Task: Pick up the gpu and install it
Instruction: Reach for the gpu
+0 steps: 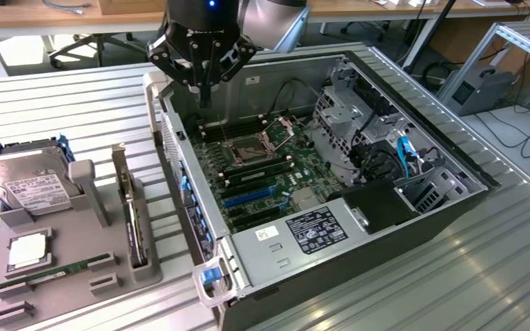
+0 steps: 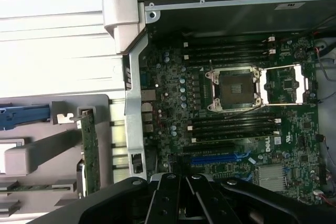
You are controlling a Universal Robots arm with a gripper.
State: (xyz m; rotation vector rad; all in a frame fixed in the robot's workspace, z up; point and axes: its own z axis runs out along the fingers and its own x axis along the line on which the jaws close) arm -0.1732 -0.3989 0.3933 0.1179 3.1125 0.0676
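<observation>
The gpu [image 1: 132, 219] stands on edge in a slot of the grey holder [image 1: 72, 293], at the exterior view's left, beside the open computer case [image 1: 449, 200]. It is a thin dark card with a pale metal bracket at its far end. In the wrist view the gpu [image 2: 90, 153] is edge-on, next to the case's rear panel. My gripper [image 1: 202, 96] hangs above the far left corner of the case, over the motherboard [image 1: 275, 162], well away from the card. The gripper [image 2: 182, 187] is shut with nothing in it.
The holder also carries a silver hard drive [image 1: 27, 185], a CPU chip [image 1: 27, 249] and a green RAM stick [image 1: 58, 271]. On the motherboard are an open CPU socket [image 2: 233, 88] and a blue expansion slot [image 2: 218, 158]. Everything stands on a slatted metal table [image 1: 81, 110].
</observation>
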